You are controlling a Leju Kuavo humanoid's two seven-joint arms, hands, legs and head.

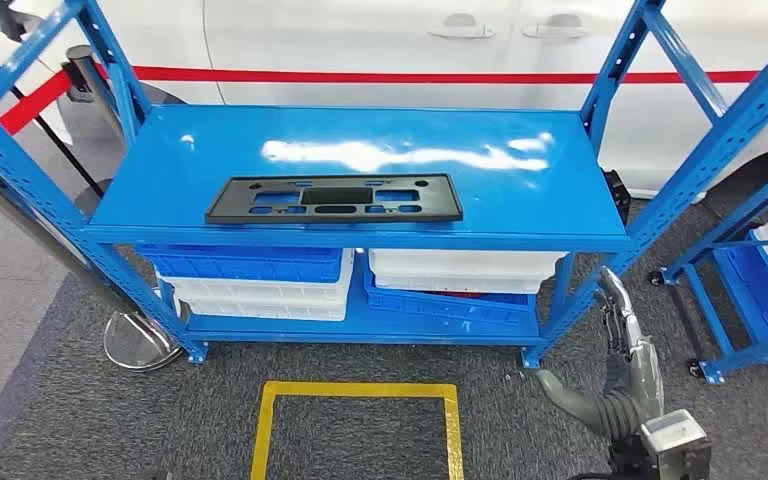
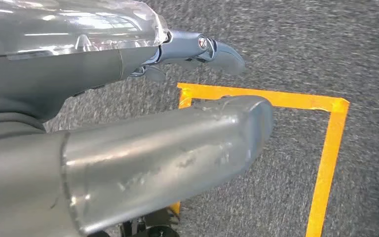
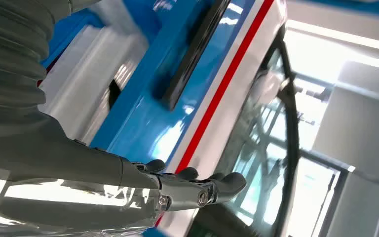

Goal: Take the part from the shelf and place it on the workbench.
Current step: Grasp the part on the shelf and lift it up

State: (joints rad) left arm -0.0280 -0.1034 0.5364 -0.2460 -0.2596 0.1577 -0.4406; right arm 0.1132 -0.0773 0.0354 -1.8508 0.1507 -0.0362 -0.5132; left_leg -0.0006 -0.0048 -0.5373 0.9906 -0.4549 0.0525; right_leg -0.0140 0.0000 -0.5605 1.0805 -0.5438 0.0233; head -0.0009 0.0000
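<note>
black part [image 1: 335, 199] lying flat on the blue shelf [image 1: 160, 180] top, nobody touching it | right hand [image 1: 622, 318] low by the shelf's right leg, fingers [image 3: 212, 186] stretched out, empty | left hand [image 2: 128, 98] over the carpet [image 2: 301, 44] near yellow tape [image 2: 328, 148], fingers loose, holding nothing

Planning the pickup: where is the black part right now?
In the head view, the black part lies flat on the blue shelf's top, centred near its front edge, above the bins.

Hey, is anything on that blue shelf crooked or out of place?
One thing: on the lower shelf, the blue bin under the white bin on the right sits tilted, not flat like the left stack. The black part on top lies flat, roughly square to the front edge.
</note>
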